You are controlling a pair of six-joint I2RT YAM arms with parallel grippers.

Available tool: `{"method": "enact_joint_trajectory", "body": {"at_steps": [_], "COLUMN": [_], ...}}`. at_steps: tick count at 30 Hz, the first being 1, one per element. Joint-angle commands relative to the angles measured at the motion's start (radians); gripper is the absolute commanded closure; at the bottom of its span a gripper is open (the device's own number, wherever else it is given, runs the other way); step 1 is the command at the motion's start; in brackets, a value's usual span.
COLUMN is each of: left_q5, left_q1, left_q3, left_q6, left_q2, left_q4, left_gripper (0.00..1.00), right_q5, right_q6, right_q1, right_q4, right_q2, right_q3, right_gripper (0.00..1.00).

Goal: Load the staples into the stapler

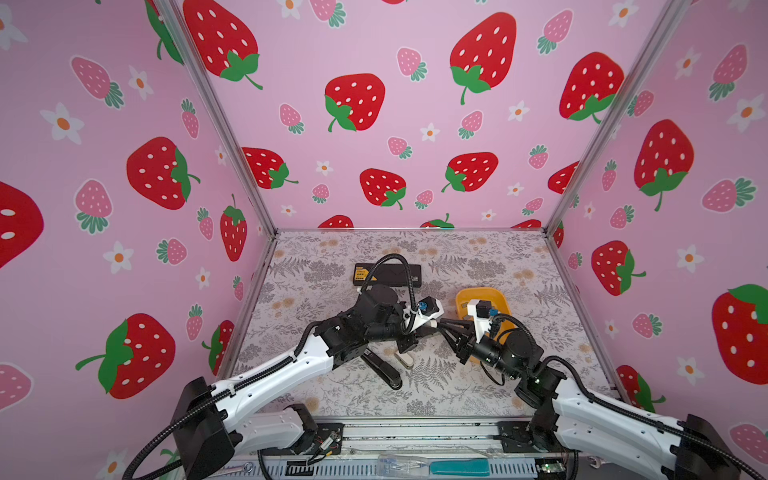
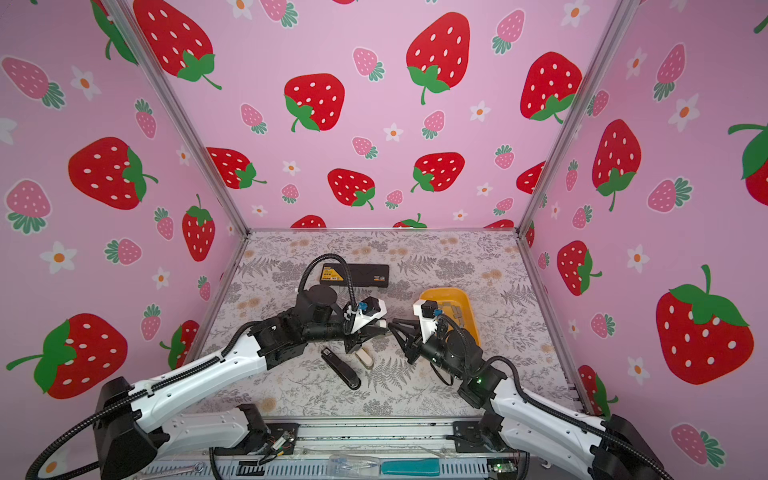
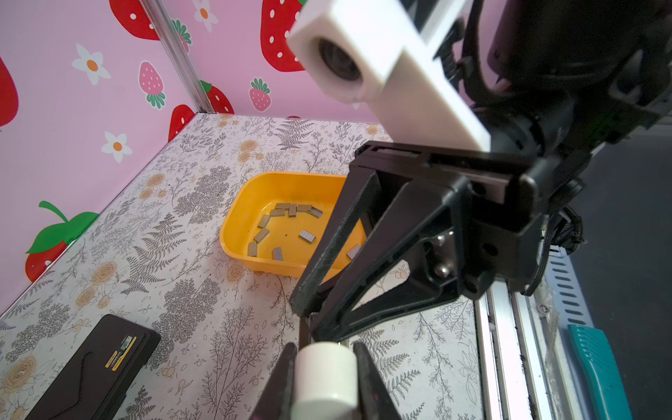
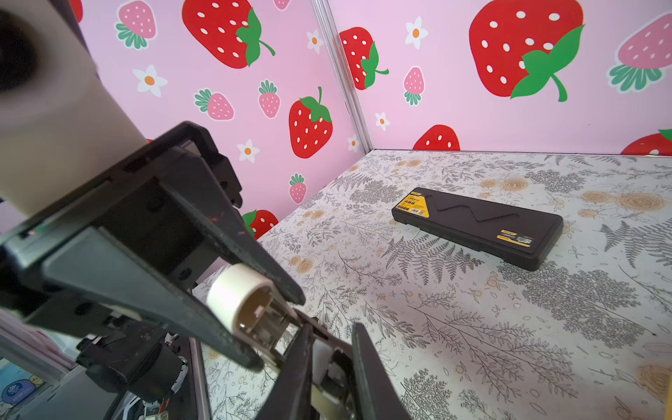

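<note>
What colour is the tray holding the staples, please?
The tray is yellow-orange, clearest in the left wrist view.

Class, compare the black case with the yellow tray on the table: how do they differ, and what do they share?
Colour: the case is black with yellow labels; the tray is plain yellow. Shape: the case is long, flat and closed; the tray is an open tub with rounded corners. Contents: the tray holds loose staples; the case's are hidden. Both rest on the flowered table.
</note>
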Motion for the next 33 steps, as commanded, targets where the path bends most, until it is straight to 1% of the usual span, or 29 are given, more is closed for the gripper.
{"method": "enact_joint_trajectory", "body": {"at_steps": [1,5,8,12,14,18,19,22,24,25,26,27,28,29,31,33], "left_q5": [0.012,-0.007,0.000,0.008,0.006,-0.007,-0.008,0.015,0.035,0.046,0.060,0.077,0.099,0.122,0.160,0.205], "left_q1": [0.001,0.001,0.001,0.001,0.002,0.003,0.004,0.004,0.004,0.004,0.004,0.004,0.004,0.005,0.004,0.004], "left_q3": [0.049,0.028,0.025,0.023,0.020,0.011,0.009,0.003,-0.001,-0.004,-0.007,-0.009,-0.009,-0.009,-0.008,-0.004], "left_q6": [-0.009,-0.018,-0.021,-0.020,-0.013,0.000,0.001,0.014,0.028,0.036,0.045,0.054,0.067,0.078,0.096,0.126], "left_q2": [-0.043,-0.071,-0.080,-0.087,-0.088,-0.092,-0.094,-0.104,-0.111,-0.115,-0.118,-0.120,-0.119,-0.117,-0.111,-0.101], "left_q4": [0.075,0.105,0.105,0.106,0.104,0.083,0.076,0.046,0.026,0.018,0.012,0.003,-0.006,-0.014,-0.025,-0.039], "left_gripper": [1.00,1.00,1.00,1.00,1.00,1.00,1.00,1.00,1.00,1.00,1.00,1.00,1.00,1.00,1.00,1.00], "right_q5": [0.011,0.005,-0.032,-0.095,-0.104,-0.056,-0.040,0.046,0.072,0.057,0.029,-0.008,-0.066,-0.125,-0.209,-0.255], "right_q6": [-0.023,-0.025,-0.024,-0.029,-0.029,-0.043,-0.058,-0.116,-0.172,-0.208,-0.239,-0.261,-0.289,-0.306,-0.320,-0.322], "right_q1": [0.006,0.006,0.007,0.009,0.010,0.010,0.010,0.009,0.009,0.009,0.009,0.010,0.009,0.009,0.010,0.009], "right_q4": [0.027,0.046,0.074,0.114,0.130,0.139,0.137,0.134,0.149,0.158,0.161,0.160,0.159,0.158,0.158,0.156], "right_q2": [0.033,0.050,0.089,0.102,0.097,0.048,0.017,-0.043,-0.092,-0.123,-0.154,-0.181,-0.212,-0.238,-0.272,-0.287], "right_q3": [-0.018,-0.016,-0.017,-0.020,-0.030,-0.062,-0.074,-0.118,-0.159,-0.181,-0.198,-0.210,-0.223,-0.232,-0.243,-0.244], "right_gripper": [0.78,0.78,0.77,0.76,0.75,0.72,0.71,0.70,0.59,0.52,0.49,0.41,0.36,0.32,0.27,0.25]}}
